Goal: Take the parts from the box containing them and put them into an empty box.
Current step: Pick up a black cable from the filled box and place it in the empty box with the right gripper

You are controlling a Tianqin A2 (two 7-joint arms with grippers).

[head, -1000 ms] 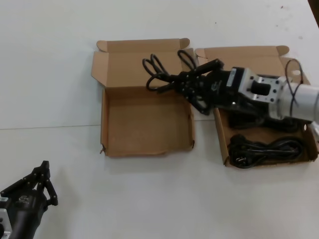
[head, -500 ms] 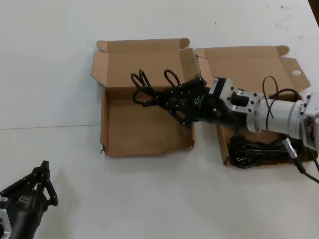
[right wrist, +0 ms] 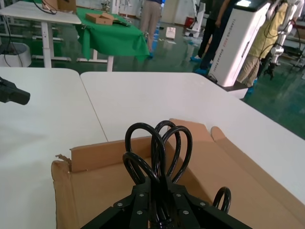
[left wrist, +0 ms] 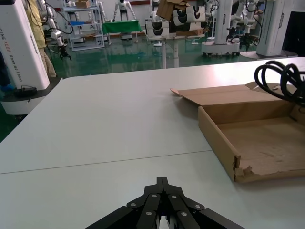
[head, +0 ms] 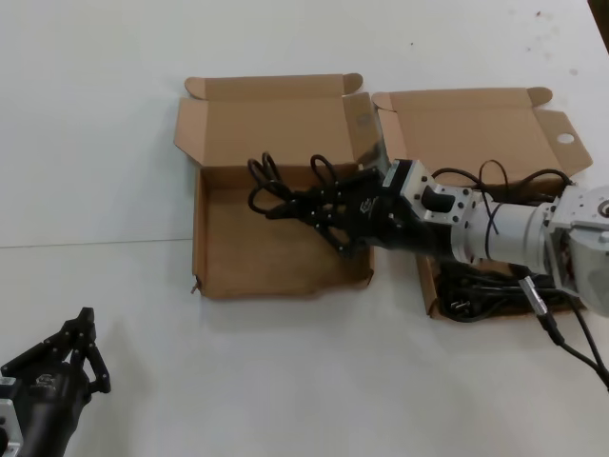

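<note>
Surface first: a white tabletop carries two flat brown cardboard boxes side by side, lids folded back. The empty box lies on the left, its low front wall torn at one corner, nothing resting on its floor. The box containing them, with a round hole punched in one lid flap, lies just beside it on the right and holds at least one more black cable, largely hidden under the right arm.

The right end effector reaches across from the right and hovers over the empty box, its fingers closed around a bundled black cable; the loops stick out past the fingertips toward the box's back wall. From the right wrist view the bundle looks clear of the cardboard floor, though how high it hangs is hard to judge.

The left end effector waits at the near left edge of the surface, well apart from both boxes, fingers shut together.

The step in hand seems to be the transfer of one part, with the carry nearly done. The next move calls for lowering the bundle inside the walls, then opening the fingers so the loops settle flat without catching the rim
</note>
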